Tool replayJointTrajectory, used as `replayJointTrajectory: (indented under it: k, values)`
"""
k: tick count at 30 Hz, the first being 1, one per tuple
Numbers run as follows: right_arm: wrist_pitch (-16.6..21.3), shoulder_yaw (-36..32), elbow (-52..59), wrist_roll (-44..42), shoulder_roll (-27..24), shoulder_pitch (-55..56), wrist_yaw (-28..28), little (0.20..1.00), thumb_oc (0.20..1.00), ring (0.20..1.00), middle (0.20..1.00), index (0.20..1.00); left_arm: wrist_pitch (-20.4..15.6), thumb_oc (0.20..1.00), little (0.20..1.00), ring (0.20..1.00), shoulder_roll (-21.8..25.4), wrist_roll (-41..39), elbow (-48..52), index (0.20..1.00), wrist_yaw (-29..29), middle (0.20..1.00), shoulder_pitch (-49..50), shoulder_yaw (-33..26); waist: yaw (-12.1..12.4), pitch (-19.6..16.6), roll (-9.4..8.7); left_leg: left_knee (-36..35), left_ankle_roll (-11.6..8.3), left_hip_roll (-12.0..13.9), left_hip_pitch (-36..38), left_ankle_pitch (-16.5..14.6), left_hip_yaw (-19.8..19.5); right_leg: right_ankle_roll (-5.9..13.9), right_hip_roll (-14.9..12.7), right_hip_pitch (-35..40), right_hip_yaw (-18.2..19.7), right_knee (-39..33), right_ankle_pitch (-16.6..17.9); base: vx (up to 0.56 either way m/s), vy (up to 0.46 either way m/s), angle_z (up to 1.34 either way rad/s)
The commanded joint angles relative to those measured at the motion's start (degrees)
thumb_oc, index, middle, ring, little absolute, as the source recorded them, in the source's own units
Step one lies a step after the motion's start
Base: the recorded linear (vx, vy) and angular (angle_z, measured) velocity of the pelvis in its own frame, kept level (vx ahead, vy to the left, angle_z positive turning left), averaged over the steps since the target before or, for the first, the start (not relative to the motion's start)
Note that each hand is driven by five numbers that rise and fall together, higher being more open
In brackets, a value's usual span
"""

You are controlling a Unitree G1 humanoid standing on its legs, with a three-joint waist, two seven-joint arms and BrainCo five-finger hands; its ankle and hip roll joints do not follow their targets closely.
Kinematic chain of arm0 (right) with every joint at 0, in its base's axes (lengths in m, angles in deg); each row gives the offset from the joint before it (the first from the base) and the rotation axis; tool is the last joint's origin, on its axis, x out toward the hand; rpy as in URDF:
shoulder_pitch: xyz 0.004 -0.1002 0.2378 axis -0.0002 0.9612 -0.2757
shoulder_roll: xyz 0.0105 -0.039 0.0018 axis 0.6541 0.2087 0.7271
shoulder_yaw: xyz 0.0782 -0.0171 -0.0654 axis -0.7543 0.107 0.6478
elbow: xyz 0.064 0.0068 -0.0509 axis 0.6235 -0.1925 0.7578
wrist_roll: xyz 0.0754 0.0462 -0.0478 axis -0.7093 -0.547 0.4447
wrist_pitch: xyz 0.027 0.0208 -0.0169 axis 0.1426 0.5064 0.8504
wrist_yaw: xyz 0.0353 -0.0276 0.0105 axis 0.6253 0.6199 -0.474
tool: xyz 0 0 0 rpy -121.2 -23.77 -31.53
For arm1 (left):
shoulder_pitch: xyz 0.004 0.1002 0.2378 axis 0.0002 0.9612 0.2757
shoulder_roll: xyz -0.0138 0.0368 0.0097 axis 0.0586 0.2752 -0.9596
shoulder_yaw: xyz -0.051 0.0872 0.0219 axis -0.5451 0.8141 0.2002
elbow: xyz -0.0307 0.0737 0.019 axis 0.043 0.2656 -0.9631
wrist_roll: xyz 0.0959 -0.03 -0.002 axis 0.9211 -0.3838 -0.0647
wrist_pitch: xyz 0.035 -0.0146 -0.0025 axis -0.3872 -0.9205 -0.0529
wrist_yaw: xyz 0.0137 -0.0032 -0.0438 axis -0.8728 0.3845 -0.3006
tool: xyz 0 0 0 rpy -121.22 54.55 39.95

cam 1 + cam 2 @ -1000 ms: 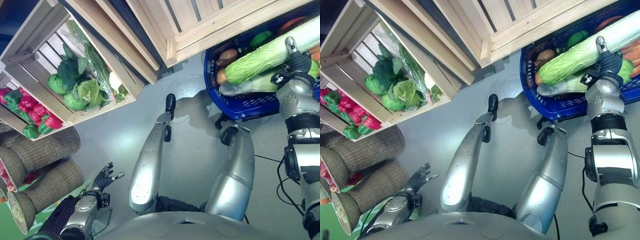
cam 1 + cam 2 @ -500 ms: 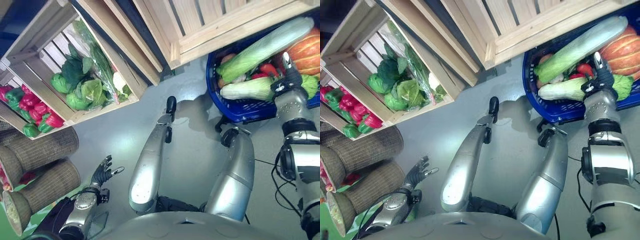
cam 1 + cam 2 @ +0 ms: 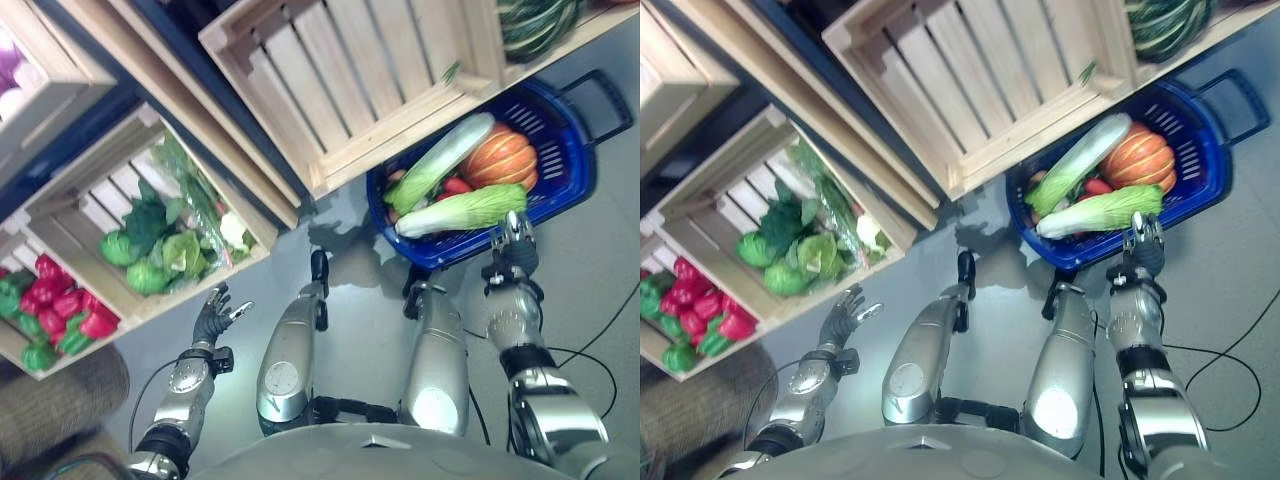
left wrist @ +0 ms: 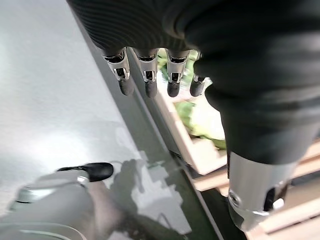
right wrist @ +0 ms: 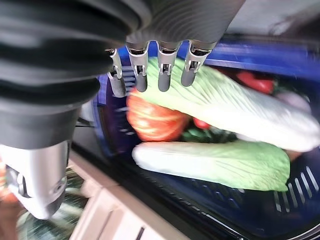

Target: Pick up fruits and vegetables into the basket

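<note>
Fingers of the right hand (image 3: 513,243) are hanging straight and loose, gripping nothing, just at the near rim of the blue basket (image 3: 570,170). Just beyond them two long cabbages (image 3: 461,210) and an orange pumpkin (image 3: 497,159) are lying inside it. Well off to the other side, the left hand (image 3: 214,317) is hovering open and empty near a wooden crate (image 3: 95,235) of leafy greens (image 3: 165,255).

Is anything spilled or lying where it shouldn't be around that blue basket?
Nothing stands out. The blue basket sits upright on the floor, with two long cabbages and a pumpkin inside it.
</note>
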Motion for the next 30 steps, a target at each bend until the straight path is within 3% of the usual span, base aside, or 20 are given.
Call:
replayJointTrajectory:
  k: [1,4,5,7,11,14,23,30]
  values:
    - [1.8,0.4,3.2,9.4,0.3,7.2,3.5,1.0,1.0,1.0,1.0,1.0,0.8,1.0,1.0,1.0,1.8,1.0,-3.7,1.0,-0.4,1.0,4.2,-4.4,-1.4,-6.9,-4.54,-2.6,2.43,-1.1,0.2,0.0,0.7,3.09,1.1,8.3,-0.2,-6.8,-0.4,0.2,-0.018,-0.12]
    - [0.0,1.5,2.5,16.1,1.3,12.2,5.4,1.0,1.0,1.0,1.0,1.0,0.6,1.0,1.0,1.0,0.8,4.2,-6.3,1.0,-1.2,1.0,5.4,-6.4,-1.7,-11.1,-6.81,-4.9,2.52,-0.8,4.3,-0.3,0.9,4.01,1.4,13.3,-0.3,-10.8,0.6,0.2,-0.006,-0.14]
    - [-2.2,2.2,1.4,17.6,1.8,14.1,6.4,1.0,1.0,1.0,1.0,1.0,1.2,1.0,1.0,1.0,0.5,5.1,-7.8,1.0,-3.1,1.0,5.7,-6.7,-1.8,-13.5,-7.8,-5.5,2.69,-0.5,5.9,-0.5,1.1,4.46,1.4,15.2,-0.4,-12.4,1.3,0.19,0.012,-0.12]
    - [-5.3,2.8,-0.8,18.5,2.6,15.5,8.7,1.0,1.0,1.0,1.0,1.0,1.1,1.0,1.0,1.0,0.0,6.7,-9.7,1.0,-4.8,1.0,5.6,-6.8,-1.8,-15.7,-8.49,-6.2,2.86,-0.1,7.7,-1.0,1.6,4.88,1.3,17.3,-0.6,-13.7,1.8,0.16,0.02,-0.11]
    - [-7.8,5.4,-7.9,21.9,4.5,16.1,12.3,1.0,1.0,1.0,1.0,1.0,0.2,1.0,1.0,1.0,-0.1,8.7,-14.3,1.0,-6.4,1.0,4.0,-4.6,-1.9,-18.8,-9.48,-8.2,3.0,0.4,11.6,-1.5,2.6,5.83,1.0,20.9,-0.4,-16.5,3.0,0.07,0.032,-0.06]
    - [-11.4,6.8,-13.0,21.6,6.3,15.1,14.5,1.0,1.0,1.0,1.0,1.0,0.2,1.0,1.0,1.0,-0.7,8.0,-17.5,1.0,-8.6,1.0,2.2,-3.2,-2.0,-20.0,-9.85,-9.7,2.71,0.8,13.7,-1.4,3.5,6.48,0.7,23.0,-0.8,-18.7,4.1,-0.01,0.052,-0.06]
    - [-15.9,9.5,-25.7,26.8,9.1,11.7,12.9,1.0,1.0,1.0,1.0,1.0,1.7,1.0,1.0,1.0,-3.3,5.8,-24.3,1.0,-14.7,1.0,-1.6,-0.1,-2.0,-21.8,-9.42,-12.5,1.99,1.2,16.4,-0.8,5.1,7.08,0.4,26.3,-3.0,-22.7,5.7,-0.03,0.054,-0.07]
    - [-24.8,8.3,-29.6,24.1,10.5,10.9,15.2,1.0,1.0,1.0,1.0,1.0,5.8,1.0,1.0,1.0,-5.6,5.2,-28.4,1.0,-16.9,1.0,-2.7,-0.1,-2.0,-22.9,-9.08,-12.0,2.42,0.5,17.4,-1.7,6.0,6.71,0.5,27.7,-3.8,-23.9,5.8,0.0,0.042,-0.07]
